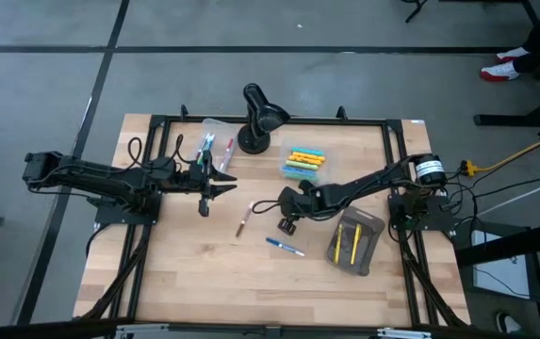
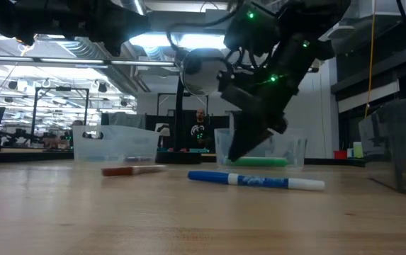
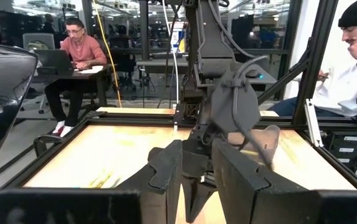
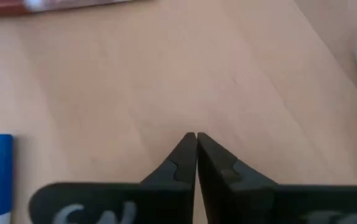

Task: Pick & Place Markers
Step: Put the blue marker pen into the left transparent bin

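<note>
No brand or label can be read anywhere; the white marks at the base of the right gripper [image 4: 195, 138] in its own wrist view are too blurred to make out. That view shows its fingers pressed together, holding nothing, over bare wood between a blue marker [image 4: 0, 177] and a red-brown marker [image 4: 72, 5].

The high view places this gripper near the middle of the counter [image 1: 204, 282], with the red-brown marker [image 1: 244, 220] to its left and the blue marker [image 1: 286, 248] just in front. It also shows more markers in a clear tray [image 1: 304, 162] by the black lamp [image 1: 260, 118], and yellow ones in a grey container [image 1: 357, 241].

The left gripper [image 1: 204, 189] hangs over the counter's left side near a clear bin [image 1: 211, 141], fingers [image 3: 166, 168] slightly spread around nothing. Only the left wrist view shows two seated people beyond the counter.
</note>
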You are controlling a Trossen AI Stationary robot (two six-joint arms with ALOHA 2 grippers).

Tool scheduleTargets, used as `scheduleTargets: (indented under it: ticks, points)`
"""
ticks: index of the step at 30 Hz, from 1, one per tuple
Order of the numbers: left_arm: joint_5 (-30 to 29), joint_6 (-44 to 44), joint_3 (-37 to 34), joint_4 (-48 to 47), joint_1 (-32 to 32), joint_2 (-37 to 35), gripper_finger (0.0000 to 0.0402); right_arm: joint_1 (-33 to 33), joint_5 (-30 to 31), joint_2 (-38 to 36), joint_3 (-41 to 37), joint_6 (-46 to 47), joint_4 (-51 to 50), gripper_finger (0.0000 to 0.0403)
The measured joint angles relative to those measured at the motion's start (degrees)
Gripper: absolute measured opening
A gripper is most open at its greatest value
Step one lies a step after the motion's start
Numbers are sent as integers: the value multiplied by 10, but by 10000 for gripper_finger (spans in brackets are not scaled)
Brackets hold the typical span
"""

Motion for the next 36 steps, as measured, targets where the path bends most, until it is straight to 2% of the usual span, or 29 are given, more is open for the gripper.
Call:
scheduleTargets:
  ticks: [9,14,20,23,27,32,36]
  points:
    - [0,0,0,-5,0,0,86,0,-67,0,0,-115,90,7]
    - [0,-7,0,-8,0,0,86,0,-67,0,0,-118,88,9]
    - [0,-9,0,-15,0,0,86,0,-84,0,1,-126,92,33]
    - [0,-9,0,-15,0,0,86,0,-131,-1,1,-123,93,59]
    - [0,-9,0,-15,0,0,86,0,-167,-1,1,-100,93,118]
    - [0,-9,0,-15,0,0,86,17,-180,-1,1,-102,113,196]
    - [0,-9,0,-15,0,0,86,50,-153,-1,1,-146,138,225]
